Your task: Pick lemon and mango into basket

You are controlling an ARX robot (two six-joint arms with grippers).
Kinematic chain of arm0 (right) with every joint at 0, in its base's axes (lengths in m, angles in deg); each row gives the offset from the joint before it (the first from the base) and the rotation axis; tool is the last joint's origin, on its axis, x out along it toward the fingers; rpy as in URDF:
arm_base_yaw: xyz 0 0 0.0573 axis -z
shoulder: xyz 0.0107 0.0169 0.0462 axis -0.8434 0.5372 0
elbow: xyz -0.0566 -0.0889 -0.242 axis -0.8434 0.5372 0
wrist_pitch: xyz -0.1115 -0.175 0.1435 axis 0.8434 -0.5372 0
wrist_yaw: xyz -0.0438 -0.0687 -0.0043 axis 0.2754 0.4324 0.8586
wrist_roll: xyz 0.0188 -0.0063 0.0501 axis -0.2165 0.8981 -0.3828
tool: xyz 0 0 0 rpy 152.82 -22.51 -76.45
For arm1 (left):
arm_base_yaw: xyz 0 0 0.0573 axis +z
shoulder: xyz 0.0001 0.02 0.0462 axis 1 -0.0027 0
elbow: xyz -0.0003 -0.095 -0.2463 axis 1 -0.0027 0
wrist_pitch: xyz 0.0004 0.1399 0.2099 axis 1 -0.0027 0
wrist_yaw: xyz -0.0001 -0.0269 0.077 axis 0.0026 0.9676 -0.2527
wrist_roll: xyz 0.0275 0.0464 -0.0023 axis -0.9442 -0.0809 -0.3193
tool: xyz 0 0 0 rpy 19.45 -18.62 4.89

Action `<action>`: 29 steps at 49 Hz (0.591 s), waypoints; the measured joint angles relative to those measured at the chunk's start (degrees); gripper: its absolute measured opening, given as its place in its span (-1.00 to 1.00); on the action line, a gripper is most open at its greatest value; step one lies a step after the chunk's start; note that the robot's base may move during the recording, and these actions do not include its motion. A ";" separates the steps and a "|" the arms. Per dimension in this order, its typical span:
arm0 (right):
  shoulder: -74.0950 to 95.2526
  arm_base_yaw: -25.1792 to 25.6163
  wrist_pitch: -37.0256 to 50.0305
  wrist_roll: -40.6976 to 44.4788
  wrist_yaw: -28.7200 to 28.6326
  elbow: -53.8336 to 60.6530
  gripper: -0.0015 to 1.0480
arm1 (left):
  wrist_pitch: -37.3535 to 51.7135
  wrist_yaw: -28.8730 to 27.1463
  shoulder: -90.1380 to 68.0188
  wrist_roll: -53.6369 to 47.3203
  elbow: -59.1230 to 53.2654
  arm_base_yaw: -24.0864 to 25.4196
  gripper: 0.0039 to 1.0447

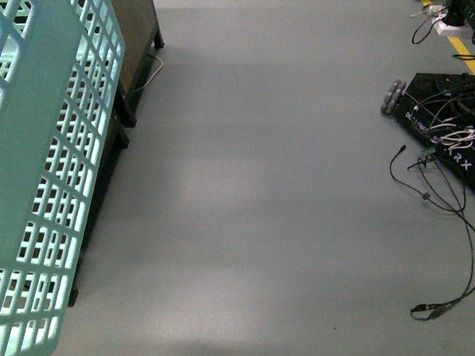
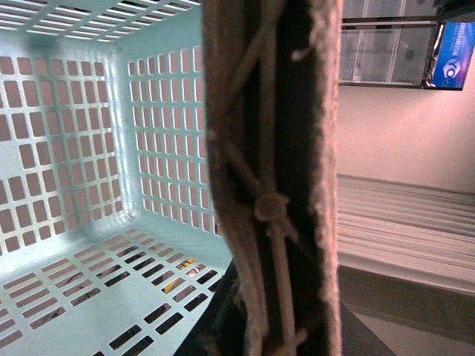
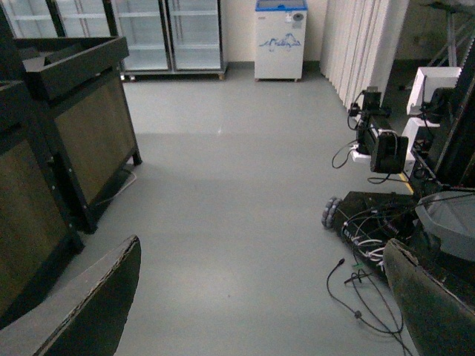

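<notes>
Basket (image 1: 39, 196) fills the left side of the front view, tilted, its teal lattice wall close to the camera and overlapping a dark cabinet (image 1: 134, 32) behind it. Grey floor (image 1: 262, 185) takes up the rest of that view. At the right edge a black wheeled base (image 1: 449, 111) sits with loose cables (image 1: 456, 238) trailing across the floor.

In the left wrist view we look into the basket from up close. We see slotted walls and a slotted bottom. The brown handle (image 2: 271, 148) runs straight down the middle of the picture, with a white tie (image 2: 271, 208) knotted on it. A small yellow-orange patch (image 2: 182, 271) shows through more than one slot in the bottom, and we cannot tell what it is. We cannot make out the left claw behind the handle, so whether it is apart or clamped we cannot tell.

The right claw (image 3: 261, 248) is spread wide. Its 2 dark fingers (image 3: 96, 311) sit far apart with only floor between them. Beyond it we see dark cabinets on one side, the cabled base on the other and glass-door fridges (image 3: 193, 33) at the far wall.
</notes>
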 joint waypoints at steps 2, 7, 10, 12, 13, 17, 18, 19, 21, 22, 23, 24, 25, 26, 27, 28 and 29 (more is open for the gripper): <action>0.00 0.00 0.00 0.07 -0.07 0.00 0.83 | 0.00 0.00 0.00 -0.02 0.00 0.00 -0.90; 0.00 0.00 0.00 0.07 -0.07 0.00 0.83 | 0.00 0.00 0.00 0.00 0.00 0.00 -0.90; 0.00 0.00 0.00 0.04 -0.04 0.00 0.83 | 0.00 -0.02 0.00 -0.02 0.00 0.00 -0.90; 0.00 0.00 0.00 0.04 -0.07 0.00 0.83 | 0.00 -0.02 0.00 -0.04 0.00 0.00 -0.90; 0.00 0.00 0.00 0.00 0.00 0.00 0.83 | 0.00 -0.02 0.00 0.00 0.00 0.00 -0.90; 0.00 0.00 0.00 0.02 -0.04 0.00 0.83 | 0.00 0.00 0.00 0.00 0.00 0.00 -0.90; 0.00 0.00 0.00 0.02 -0.02 0.00 0.83 | 0.00 0.00 0.00 -0.02 0.00 0.00 -0.90; 0.00 0.00 0.00 0.02 -0.02 0.00 0.83 | 0.00 0.00 0.00 0.00 0.00 0.00 -0.90; 0.00 0.00 0.00 0.02 -0.04 0.00 0.83 | 0.00 -0.02 0.00 0.00 0.00 0.00 -0.90; 0.00 0.00 0.00 0.04 -0.04 0.00 0.83 | 0.00 0.00 0.00 0.00 0.00 0.00 -0.90; 0.00 0.00 0.00 0.04 -0.04 0.00 0.83 | 0.00 0.00 0.00 -0.02 0.02 0.00 -0.90; 0.00 0.00 0.00 0.02 -0.04 0.00 0.83 | 0.00 -0.02 0.00 -0.02 0.02 0.00 -0.90; 0.00 0.00 0.02 0.04 -0.04 0.00 0.83 | 0.00 -0.02 0.00 -0.02 0.02 0.00 -0.90; 0.00 0.00 0.00 0.02 -0.04 0.00 0.83 | 0.00 -0.02 0.02 -0.02 0.02 0.00 -0.90; 0.00 0.00 0.02 0.02 -0.04 0.00 0.83 | 0.00 0.00 0.02 -0.02 0.02 0.00 -0.90; 0.00 0.00 0.02 0.02 -0.09 0.00 0.83 | 0.00 -0.02 0.02 -0.02 0.02 0.00 -0.90; 0.00 0.00 0.02 0.02 0.00 0.00 0.83 | 0.00 -0.02 0.00 0.00 0.02 0.02 -0.90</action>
